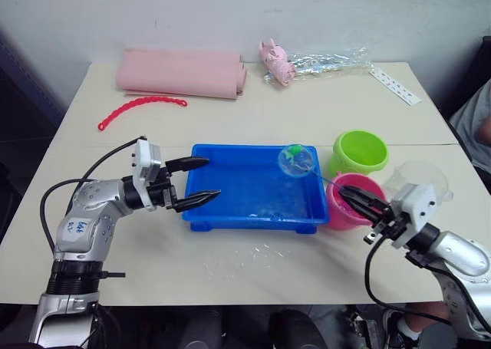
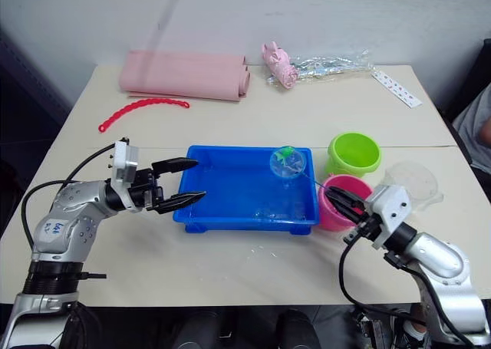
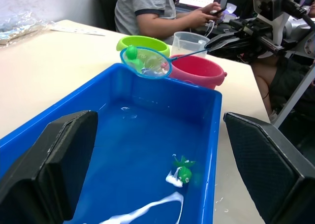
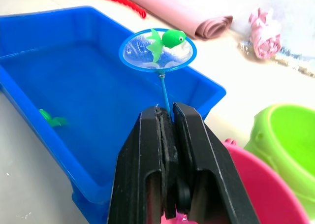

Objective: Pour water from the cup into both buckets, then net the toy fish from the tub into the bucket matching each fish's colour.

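1. My right claw (image 4: 168, 135) is clenched on the thin handle of the net (image 4: 157, 49), near the front right corner of the desk (image 1: 322, 111), just above the pink bucket (image 1: 347, 203).
2. The net is lifted over the right end of the tub (image 1: 230, 203), with one green fish (image 4: 170, 38) lying in its mesh.
3. My left claw (image 1: 198, 182) is released, its two fingers spread wide at the left end of the tub, one finger over the rim and the other just in front of it.
4. The tub stands in the middle of the desk, closer to the front edge, and has water in it. A second green fish (image 3: 183, 171) floats inside, near the tub's front wall, toward the left.
5. The green bucket (image 1: 360, 151) stands just to the right of the tub, and the pink bucket is in front of it, touching or almost touching it.
6. The clear cup (image 2: 414, 182) stands to the right of the pink bucket, near the right edge of the desk.
7. Along the back edge lie a folded pink cloth (image 1: 180, 73), a red bead chain (image 1: 142, 107) and a small pink toy (image 1: 276, 61).
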You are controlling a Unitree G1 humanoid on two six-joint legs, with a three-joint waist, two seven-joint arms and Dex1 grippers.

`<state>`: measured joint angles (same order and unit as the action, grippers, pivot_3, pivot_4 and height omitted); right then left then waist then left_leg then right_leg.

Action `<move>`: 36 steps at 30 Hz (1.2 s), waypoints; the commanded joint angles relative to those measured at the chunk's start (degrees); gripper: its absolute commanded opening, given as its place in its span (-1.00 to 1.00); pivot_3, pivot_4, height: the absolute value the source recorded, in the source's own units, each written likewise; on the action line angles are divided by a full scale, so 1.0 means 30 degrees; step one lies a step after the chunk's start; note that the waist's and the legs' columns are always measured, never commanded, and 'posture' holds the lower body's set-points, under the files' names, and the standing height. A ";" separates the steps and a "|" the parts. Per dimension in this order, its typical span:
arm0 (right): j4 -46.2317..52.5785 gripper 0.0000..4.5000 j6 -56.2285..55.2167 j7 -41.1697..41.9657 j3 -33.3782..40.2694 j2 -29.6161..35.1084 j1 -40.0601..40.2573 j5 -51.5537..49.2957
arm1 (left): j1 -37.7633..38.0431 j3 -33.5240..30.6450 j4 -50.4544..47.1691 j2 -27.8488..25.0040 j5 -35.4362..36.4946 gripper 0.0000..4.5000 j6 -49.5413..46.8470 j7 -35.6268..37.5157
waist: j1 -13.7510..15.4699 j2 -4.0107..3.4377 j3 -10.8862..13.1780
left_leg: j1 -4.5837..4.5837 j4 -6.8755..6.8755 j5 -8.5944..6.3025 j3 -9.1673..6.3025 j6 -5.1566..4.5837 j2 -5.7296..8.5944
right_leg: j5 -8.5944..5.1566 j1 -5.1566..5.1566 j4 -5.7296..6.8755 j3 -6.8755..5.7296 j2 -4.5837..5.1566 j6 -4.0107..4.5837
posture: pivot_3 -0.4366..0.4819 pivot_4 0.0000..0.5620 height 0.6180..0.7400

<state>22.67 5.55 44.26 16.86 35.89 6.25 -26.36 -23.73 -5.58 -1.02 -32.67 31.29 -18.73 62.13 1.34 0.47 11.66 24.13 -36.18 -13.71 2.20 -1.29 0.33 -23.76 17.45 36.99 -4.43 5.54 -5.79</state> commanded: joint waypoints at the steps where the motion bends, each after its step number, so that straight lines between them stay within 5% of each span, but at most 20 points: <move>1: 0.1470 -1.00 -0.0411 0.0387 0.2002 0.0517 0.0677 -0.1029 | -0.0756 0.0092 0.0246 0.0273 0.0201 0.99 0.0213 0.0256 | 0.0021 0.0000 0.0000 | 0.0002 -0.0006 0.0001 -0.0001 -0.0002 0.0001 | 0.0000 0.0000 0.0000 0.0000 0.0001 0.0000 | -0.05 -0.47 1.00; 6: 0.2090 -1.00 -0.0304 0.0657 0.4272 0.1055 0.1840 -0.1633 | -0.1581 0.0053 0.0589 0.0844 0.0621 0.99 -0.0360 0.0123 | 0.0014 0.0002 -0.0001 | -0.0001 -0.0002 0.0002 0.0002 -0.0004 0.0003 | 0.0000 -0.0004 0.0003 0.0003 -0.0001 0.0000 | -0.05 -0.47 1.00; 16: -0.1672 -1.00 -0.2159 0.1257 0.7208 0.2723 0.1658 0.0228 | -0.1575 0.0317 0.0926 0.1484 0.0301 0.99 -0.0133 0.0336 | -0.0005 0.0004 -0.0003 | -0.0012 -0.0009 0.0007 0.0009 -0.0010 0.0004 | 0.0000 -0.0009 -0.0001 0.0005 -0.0006 0.0000 | -0.05 -0.47 1.00; 36: -0.9768 -1.00 -1.0208 -0.3428 0.2969 0.7868 -0.3218 1.1821 | -0.1161 0.0344 0.0516 0.1586 0.0235 0.99 0.0253 0.0013 | -0.0021 -0.0001 -0.0005 | -0.0006 -0.0021 0.0017 0.0028 -0.0022 0.0007 | 0.0000 0.0000 0.0036 0.0007 0.0000 0.0000 | -0.05 -0.47 1.00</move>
<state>-6.29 -21.61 35.87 25.43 57.72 -2.99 6.36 -27.51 -3.68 2.70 -27.69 31.52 -18.67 62.41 1.27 0.47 11.64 24.12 -36.24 -13.66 2.29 -1.35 0.35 -23.76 17.45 37.10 -4.41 5.54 -5.79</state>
